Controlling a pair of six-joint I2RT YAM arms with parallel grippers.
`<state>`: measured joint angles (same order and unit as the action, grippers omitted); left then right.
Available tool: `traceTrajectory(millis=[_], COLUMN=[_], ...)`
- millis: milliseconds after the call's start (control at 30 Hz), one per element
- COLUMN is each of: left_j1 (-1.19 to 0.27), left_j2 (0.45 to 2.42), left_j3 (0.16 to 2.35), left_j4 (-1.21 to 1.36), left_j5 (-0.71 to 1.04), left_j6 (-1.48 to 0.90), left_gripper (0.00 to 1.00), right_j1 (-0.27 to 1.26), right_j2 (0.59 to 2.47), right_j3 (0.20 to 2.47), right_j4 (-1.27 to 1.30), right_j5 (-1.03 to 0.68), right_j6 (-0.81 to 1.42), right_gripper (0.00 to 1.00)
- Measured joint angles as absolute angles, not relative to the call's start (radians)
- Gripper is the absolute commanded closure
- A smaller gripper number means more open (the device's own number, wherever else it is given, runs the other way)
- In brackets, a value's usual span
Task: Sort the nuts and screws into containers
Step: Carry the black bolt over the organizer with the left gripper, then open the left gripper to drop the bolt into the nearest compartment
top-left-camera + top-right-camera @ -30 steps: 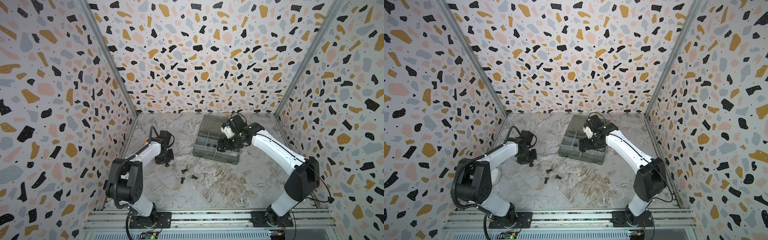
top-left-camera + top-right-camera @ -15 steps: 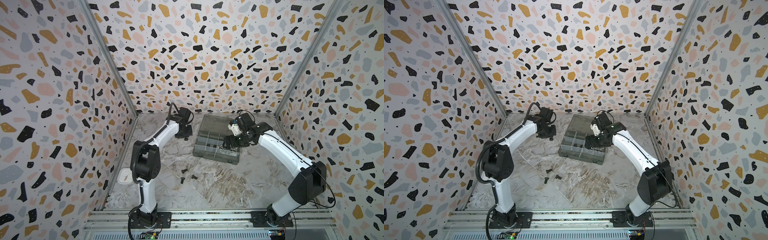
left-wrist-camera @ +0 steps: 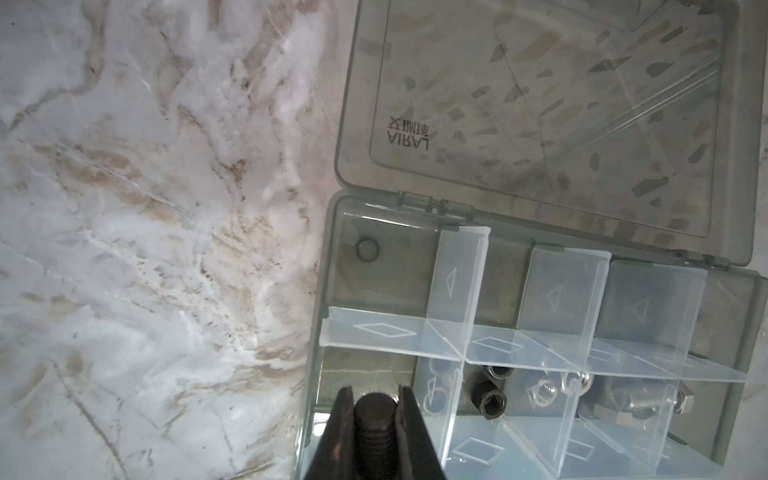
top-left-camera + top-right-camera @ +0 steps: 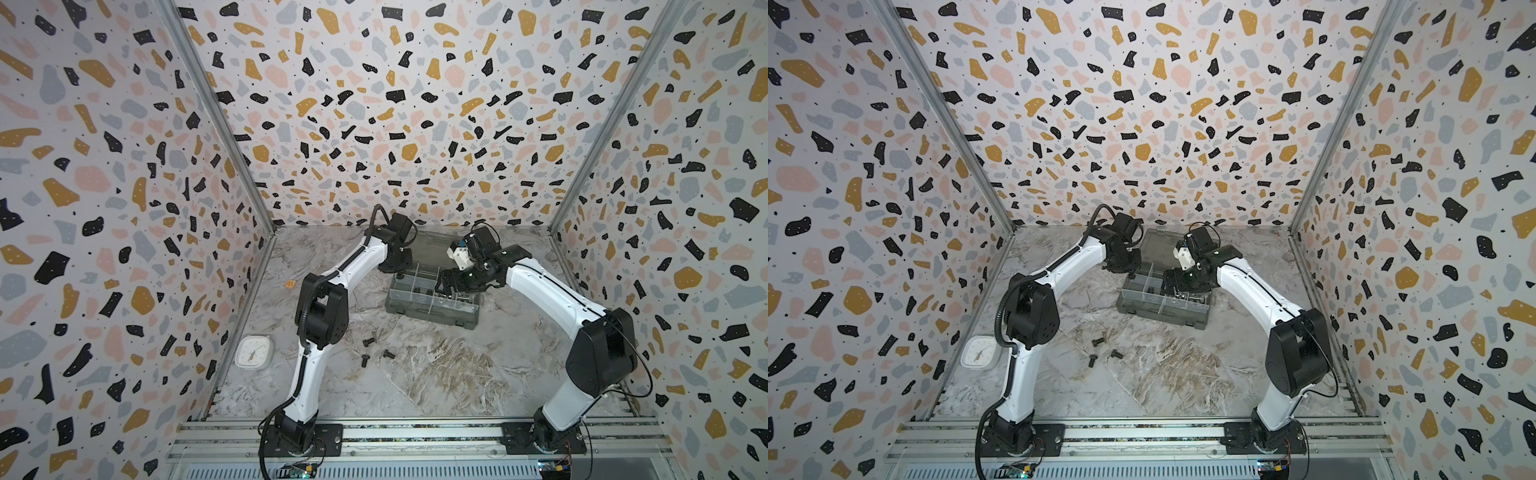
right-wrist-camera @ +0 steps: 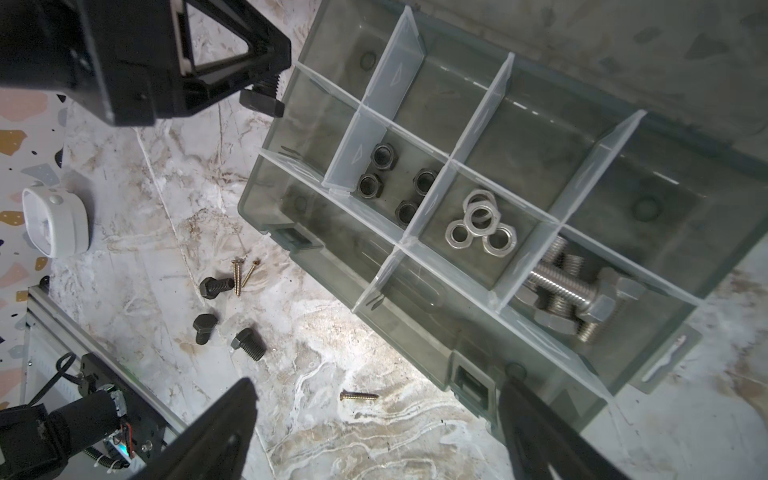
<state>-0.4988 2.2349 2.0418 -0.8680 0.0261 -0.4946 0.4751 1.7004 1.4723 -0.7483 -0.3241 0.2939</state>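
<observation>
clock [image 4: 253,352]: white, square, on the desk [image 4: 436,374], well out to the left of the left gripper, by the side wall.
left gripper [image 3: 376,415]: clamped on a black bolt [image 3: 374,409]; the threaded shank sits between the jaws and the head pokes out past the fingertips.
held bolt's place: at the end wall of the organiser box [image 4: 432,309], over or just beside its end compartment [image 3: 357,374]; which of the two cannot be told.
loose black bolts [image 5: 216,286]: three on the desk, near one another, well apart from both grippers.
brass wood screws [image 5: 237,276]: two just beside those bolts; a third lies alone under the right gripper's gap.
black nuts [image 5: 395,183]: four, one compartment along from the left gripper.
silver nuts [image 5: 480,226]: four, next compartment on.
silver bolts [image 5: 573,291]: heaped in the compartment after that, farthest from the left gripper.
right gripper [image 5: 378,382]: jaws wide apart, nothing between them, above the box's latch side.
</observation>
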Motion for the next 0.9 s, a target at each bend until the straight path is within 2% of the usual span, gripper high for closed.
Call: traceTrajectory(millis=[367,433,467,500,533,600,700,900], left_j1=[-0.502,-0.503,-0.503,-0.504,-0.505,-0.506,-0.507,-0.507], left_j2=[2.235,2.235,2.235,2.235,2.235,2.235,2.235,2.193], left_j3=[2.001,1.992,1.99,1.988,1.988,1.988,1.995,2.002], left_j4=[-0.862,-0.861,-0.86,-0.86,-0.86,-0.858,-0.868,-0.879], left_j5=[0.039,0.041,0.043,0.044,0.044,0.045,0.045,0.038], left_j6=[-0.498,-0.498,-0.499,-0.503,-0.501,-0.503,-0.5,-0.49], left_gripper=[0.88,0.83,0.74,0.61,0.53,0.45,0.4,0.38], right_j1=[0.468,0.465,0.464,0.462,0.461,0.46,0.459,0.462], right_j2=[1.716,1.716,1.716,1.716,1.715,1.715,1.711,1.686], right_j3=[1.495,1.495,1.495,1.495,1.495,1.495,1.495,1.494], right_j4=[-0.746,-0.747,-0.747,-0.747,-0.747,-0.747,-0.748,-0.762], right_j5=[-0.33,-0.329,-0.329,-0.329,-0.329,-0.329,-0.327,-0.323], right_j6=[0.292,0.291,0.29,0.29,0.29,0.29,0.29,0.289], right_gripper=[0.07,0.07,0.07,0.07,0.07,0.07,0.06,0.06])
